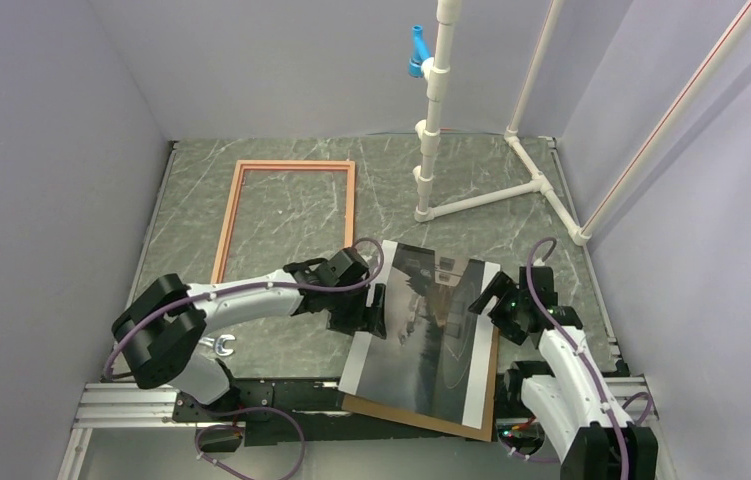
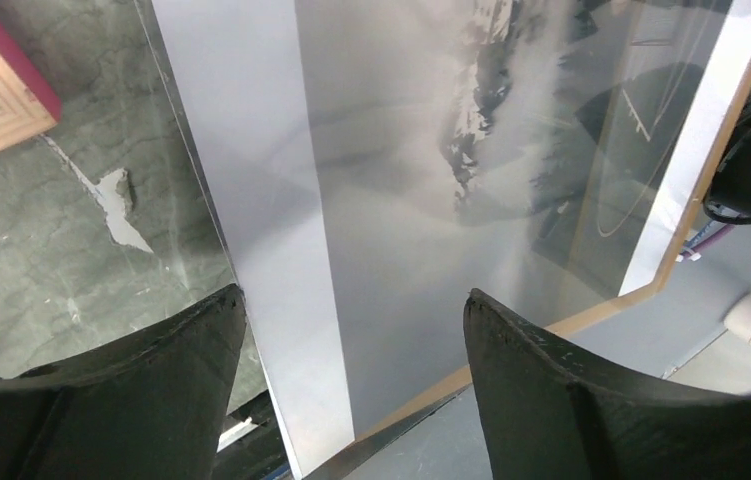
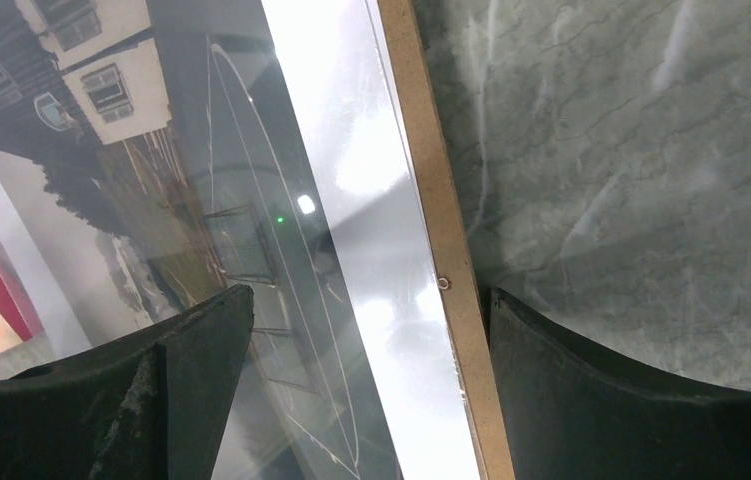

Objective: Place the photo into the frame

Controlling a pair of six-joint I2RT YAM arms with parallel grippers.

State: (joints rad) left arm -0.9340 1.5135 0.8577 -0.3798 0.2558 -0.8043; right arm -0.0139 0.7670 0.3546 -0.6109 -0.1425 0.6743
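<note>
Photo point(image 1: 431, 335) face up on brown board point(image 3: 429, 170) at five o'clock, frame point(image 1: 234, 205) at eleven o'clock, left jaws and right jaws open beside photo

A white pipe stand point(image 1: 432, 110) rises from the far right of a green marbled counter point(image 1: 381, 170), a blue fitting point(image 1: 417, 52) high on its post. A brown backing board point(image 1: 411, 415) reaches past the near edge; a small silver wrench point(image 1: 223, 346) lies at left.
</note>
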